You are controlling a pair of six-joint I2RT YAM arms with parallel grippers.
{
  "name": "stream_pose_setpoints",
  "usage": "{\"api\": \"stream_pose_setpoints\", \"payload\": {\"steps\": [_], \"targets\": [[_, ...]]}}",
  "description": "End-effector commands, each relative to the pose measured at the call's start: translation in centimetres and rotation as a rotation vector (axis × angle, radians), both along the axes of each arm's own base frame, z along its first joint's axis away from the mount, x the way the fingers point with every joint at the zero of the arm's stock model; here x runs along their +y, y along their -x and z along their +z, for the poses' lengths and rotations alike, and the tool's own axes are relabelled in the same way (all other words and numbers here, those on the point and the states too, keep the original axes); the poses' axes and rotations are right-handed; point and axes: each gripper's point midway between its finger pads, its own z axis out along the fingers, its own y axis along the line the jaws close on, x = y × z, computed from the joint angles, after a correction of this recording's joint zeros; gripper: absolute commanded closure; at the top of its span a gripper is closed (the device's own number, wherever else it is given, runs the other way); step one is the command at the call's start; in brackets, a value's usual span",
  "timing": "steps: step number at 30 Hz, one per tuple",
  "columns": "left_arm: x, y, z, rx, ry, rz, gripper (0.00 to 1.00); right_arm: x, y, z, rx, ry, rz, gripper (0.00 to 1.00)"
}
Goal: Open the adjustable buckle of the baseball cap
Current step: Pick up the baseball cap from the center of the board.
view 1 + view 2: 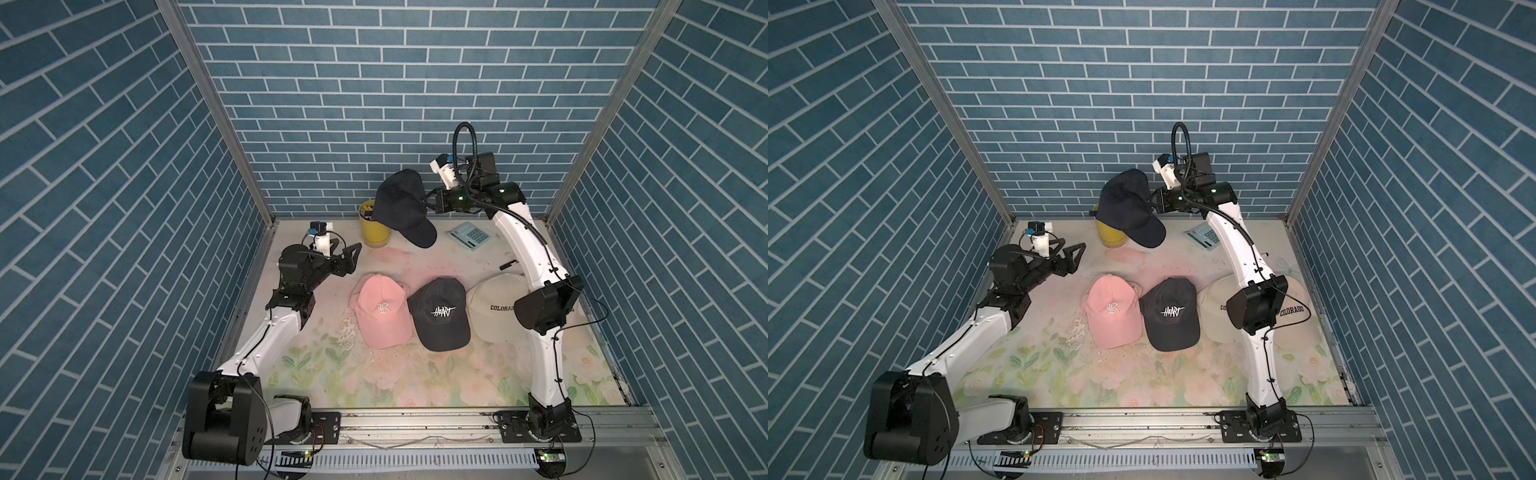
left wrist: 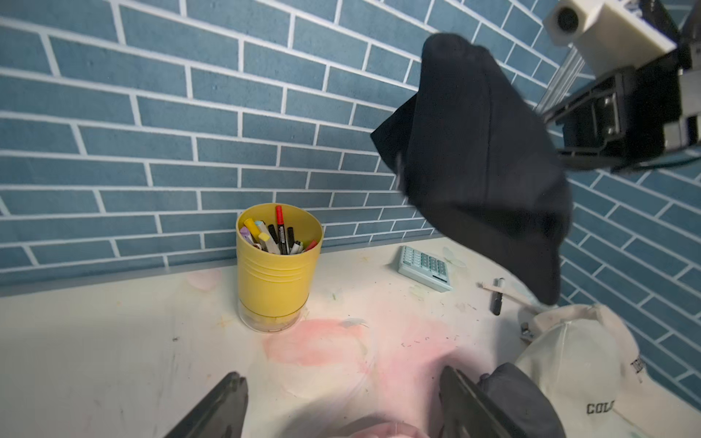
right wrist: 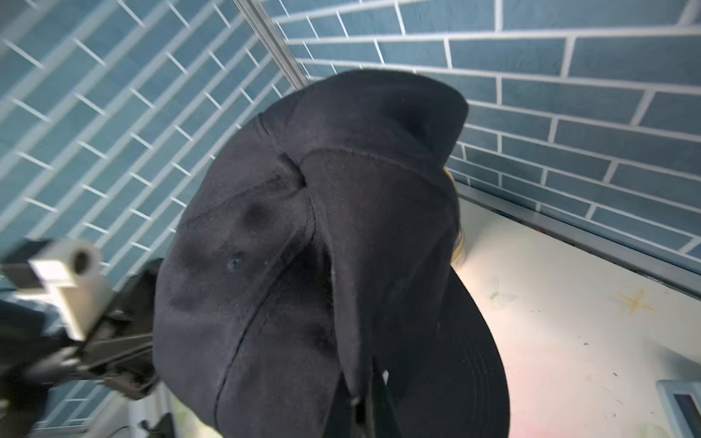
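Note:
A dark navy baseball cap (image 1: pixel 401 199) (image 1: pixel 1128 203) hangs in the air at the back of the table, brim pointing down. My right gripper (image 1: pixel 426 203) (image 1: pixel 1153 203) is shut on the cap's edge beside the brim; in the right wrist view the cap (image 3: pixel 322 246) fills the picture and the right gripper (image 3: pixel 364 402) pinches its fabric. The buckle is hidden. My left gripper (image 1: pixel 351 259) (image 1: pixel 1075 255) stands open and holds nothing at the back left, high over the table and well apart from the cap. In the left wrist view the cap (image 2: pixel 481 151) hangs beyond the left gripper (image 2: pixel 341 375).
A yellow cup of pens (image 1: pixel 376 235) (image 2: pixel 278 265) stands just behind and below the hanging cap. A calculator (image 1: pixel 471 236) and a marker (image 1: pixel 509 264) lie at the back right. A pink cap (image 1: pixel 382 311), a black HEART cap (image 1: pixel 442 316) and a cream cap (image 1: pixel 494 307) lie mid-table.

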Motion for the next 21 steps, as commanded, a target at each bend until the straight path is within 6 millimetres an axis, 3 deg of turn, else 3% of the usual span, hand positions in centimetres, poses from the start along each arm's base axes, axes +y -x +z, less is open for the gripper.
{"api": "stream_pose_setpoints", "payload": {"steps": [1,4,8,11,14,18,21], "targets": [[-0.2,0.4,2.5,-0.191,-0.173,0.05,0.14,-0.3,2.7,4.3,0.034,-0.132,0.095,1.0],[-1.4,-0.2,3.5,-0.265,-0.269,0.111,0.11,0.0,3.6,4.3,0.069,-0.149,0.127,1.0],[-3.6,-1.4,4.9,-0.351,-0.264,0.109,0.09,0.0,4.1,4.2,0.093,-0.154,0.131,1.0],[-5.1,-2.3,6.0,-0.394,-0.219,0.094,0.08,0.0,4.8,4.3,0.1,-0.151,0.136,1.0],[-5.2,-3.2,7.4,-0.434,-0.147,0.126,0.06,0.1,5.6,4.1,0.114,-0.146,0.148,1.0],[-6.4,-2.5,10.2,-0.538,-0.025,0.058,0.05,0.3,6.3,3.4,0.135,-0.141,0.159,1.0],[-6.8,-2.6,11.3,-0.565,0.035,0.036,0.07,0.3,6.5,3.1,0.138,-0.138,0.158,1.0]]}}
